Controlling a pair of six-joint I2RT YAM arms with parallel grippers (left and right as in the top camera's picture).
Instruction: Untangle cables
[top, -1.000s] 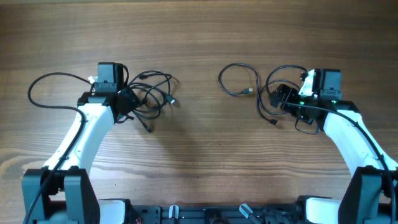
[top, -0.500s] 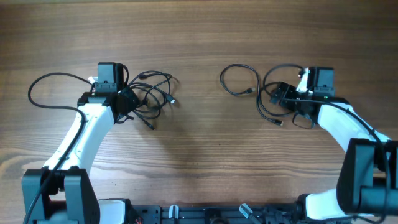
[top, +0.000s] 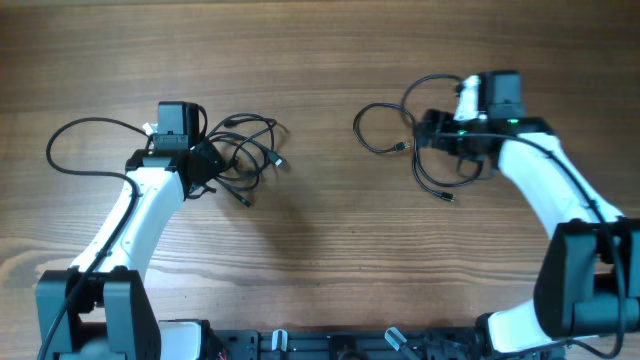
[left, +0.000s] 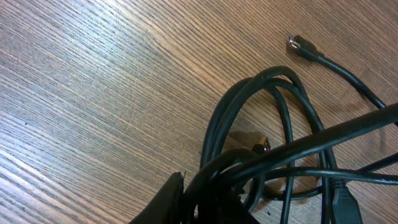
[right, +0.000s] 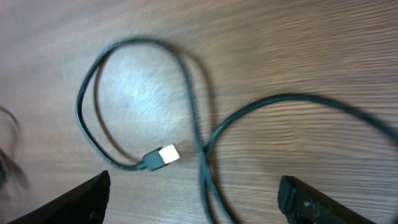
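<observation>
Cables (top: 245, 150) stay pinched in the left gripper (top: 205, 160); the right gripper (top: 432, 130), jaws spread, has shifted toward the loose loop (top: 385, 128).

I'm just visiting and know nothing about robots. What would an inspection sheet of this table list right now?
Surface: wooden table, brown grain.
Job's things: knotted cable bundle on the left; loose cable loop with a pale plug on the right.
Clutter: nothing seen.
End effectors: left end effector at the bundle, grip unclear; right end effector open above the loose loop.
Cables: thicker arm wire loops over the table beside the left arm.
Surroundings: dark rig frame at the near edge.
</observation>
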